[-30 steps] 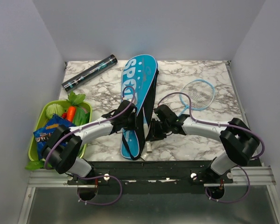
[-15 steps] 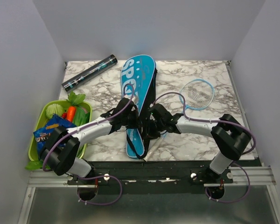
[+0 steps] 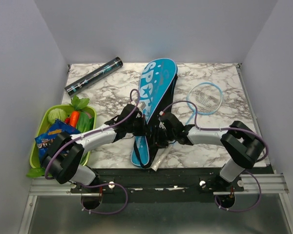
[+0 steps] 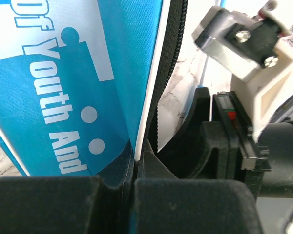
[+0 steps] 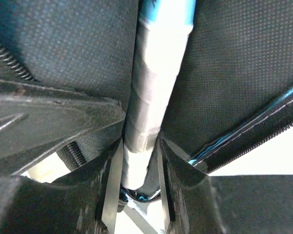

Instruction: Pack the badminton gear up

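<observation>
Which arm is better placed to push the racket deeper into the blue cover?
Right. The right gripper has the racket's white handle between its fingers at the opening of the racket cover; the left gripper is shut on that cover's edge.

Racket cover of smooth blue cloth with white print, black woven mesh lining inside it, racket handle wound in matt white grip tape, smooth grey-veined marble-look table, glossy dark tube, bright green plastic basket
</observation>
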`<state>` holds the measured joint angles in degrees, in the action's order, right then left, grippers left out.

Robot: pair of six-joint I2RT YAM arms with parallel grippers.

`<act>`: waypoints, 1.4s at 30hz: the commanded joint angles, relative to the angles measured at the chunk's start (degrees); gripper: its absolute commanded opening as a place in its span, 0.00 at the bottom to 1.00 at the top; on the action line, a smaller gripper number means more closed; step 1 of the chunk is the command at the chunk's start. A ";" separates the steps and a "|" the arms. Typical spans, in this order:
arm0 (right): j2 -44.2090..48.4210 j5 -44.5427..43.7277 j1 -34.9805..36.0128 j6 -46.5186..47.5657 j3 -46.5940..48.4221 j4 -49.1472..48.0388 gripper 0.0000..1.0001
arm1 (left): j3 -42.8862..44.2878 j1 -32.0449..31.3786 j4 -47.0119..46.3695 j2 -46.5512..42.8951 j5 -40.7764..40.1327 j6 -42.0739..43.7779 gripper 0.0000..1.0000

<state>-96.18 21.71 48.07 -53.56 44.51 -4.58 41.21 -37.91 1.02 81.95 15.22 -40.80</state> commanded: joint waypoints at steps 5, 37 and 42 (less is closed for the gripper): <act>12.23 -12.91 0.18 -1.02 -6.53 3.95 0.44 | 0.36 -0.94 -2.16 -2.68 2.80 -0.34 0.00; -2.78 -40.79 -17.93 -0.32 15.60 38.41 0.50 | -0.25 -0.85 -3.13 -3.55 3.14 -1.13 0.00; -2.96 -39.38 -17.93 0.39 13.77 39.91 0.37 | 0.01 -0.76 -2.51 -3.64 2.62 -0.69 0.00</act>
<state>-98.59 -16.58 30.61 -53.87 59.24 31.75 41.21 -38.48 0.47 79.92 16.56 -41.43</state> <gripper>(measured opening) 0.408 0.021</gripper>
